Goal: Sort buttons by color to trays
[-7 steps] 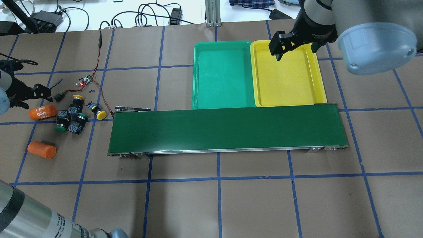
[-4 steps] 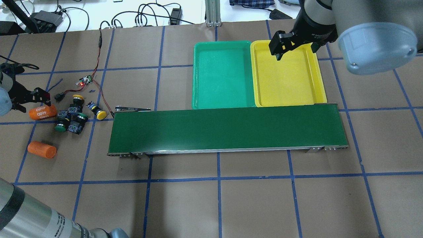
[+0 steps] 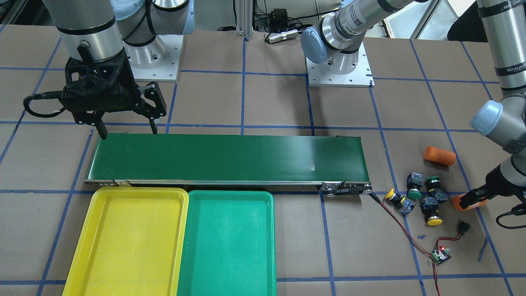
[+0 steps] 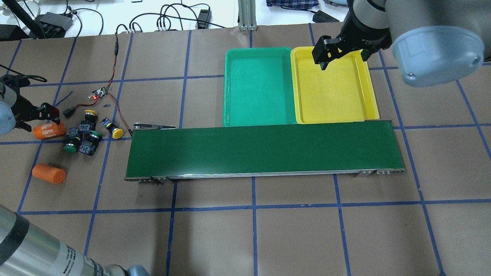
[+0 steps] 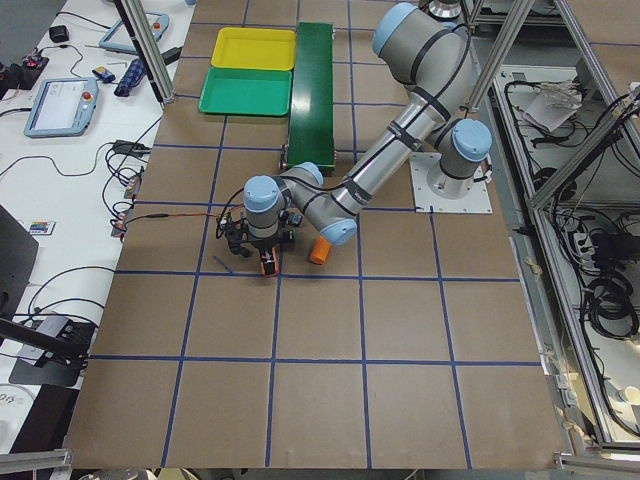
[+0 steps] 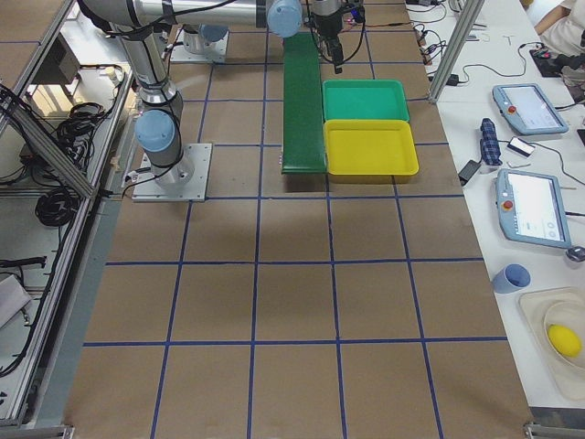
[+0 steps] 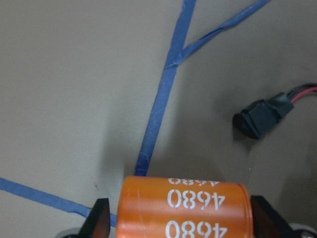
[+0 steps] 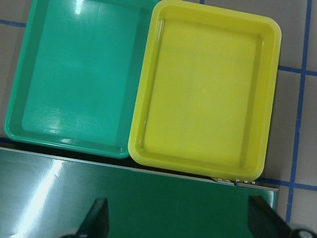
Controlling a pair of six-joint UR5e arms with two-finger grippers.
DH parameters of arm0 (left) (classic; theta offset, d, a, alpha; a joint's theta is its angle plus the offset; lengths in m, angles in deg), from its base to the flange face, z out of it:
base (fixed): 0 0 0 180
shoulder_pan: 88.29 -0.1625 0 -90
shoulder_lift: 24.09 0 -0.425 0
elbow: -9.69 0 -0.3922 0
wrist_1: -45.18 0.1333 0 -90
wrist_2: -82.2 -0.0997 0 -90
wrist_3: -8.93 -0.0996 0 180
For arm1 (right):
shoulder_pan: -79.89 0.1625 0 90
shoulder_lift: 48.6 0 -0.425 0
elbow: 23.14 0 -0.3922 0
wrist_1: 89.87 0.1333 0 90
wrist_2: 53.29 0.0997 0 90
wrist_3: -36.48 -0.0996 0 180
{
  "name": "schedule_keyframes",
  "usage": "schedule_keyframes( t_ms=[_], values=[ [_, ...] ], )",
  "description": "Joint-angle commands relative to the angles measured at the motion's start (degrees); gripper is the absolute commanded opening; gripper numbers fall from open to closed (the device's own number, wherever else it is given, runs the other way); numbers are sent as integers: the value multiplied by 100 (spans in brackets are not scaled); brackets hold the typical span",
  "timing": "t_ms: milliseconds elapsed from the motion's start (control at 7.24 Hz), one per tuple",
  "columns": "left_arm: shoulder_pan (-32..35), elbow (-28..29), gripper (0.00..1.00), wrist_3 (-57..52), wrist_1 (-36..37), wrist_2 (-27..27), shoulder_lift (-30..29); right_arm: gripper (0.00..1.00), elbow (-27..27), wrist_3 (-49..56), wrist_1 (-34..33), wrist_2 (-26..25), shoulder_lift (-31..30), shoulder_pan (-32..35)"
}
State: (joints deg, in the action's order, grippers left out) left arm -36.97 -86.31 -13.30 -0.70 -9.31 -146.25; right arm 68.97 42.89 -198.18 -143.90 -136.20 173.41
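Open left claw (image 7: 177, 223) straddles the orange cylinder (image 4: 49, 130) at frame's left, so closing would grab it, not the buttons (image 4: 86, 132); right claw (image 3: 128, 133) gapes empty.

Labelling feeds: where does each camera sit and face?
Front: across the table, facing both bases; right tool, left tool.
Overhead: behind the robot, looking down; both arms.
Left: table end; left arm near.
Right: opposite end; right arm near.
Left wrist: down on orange cylinder, tool fingers astride.
Right wrist: down on trays, conveyor; overhead shares both.
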Motion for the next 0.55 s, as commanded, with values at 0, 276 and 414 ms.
schedule_keyframes(
  t_ms=[0,276,414],
  values=[
    [9,12,97,-26,0,10,-79,100,0,0,3,0,6,0],
    [44,38,9,-70,-78,28,-2,100,0,0,3,0,41,0],
    [105,38,0,-123,-288,11,234,100,0,0,20,8,24,9]
  ],
)
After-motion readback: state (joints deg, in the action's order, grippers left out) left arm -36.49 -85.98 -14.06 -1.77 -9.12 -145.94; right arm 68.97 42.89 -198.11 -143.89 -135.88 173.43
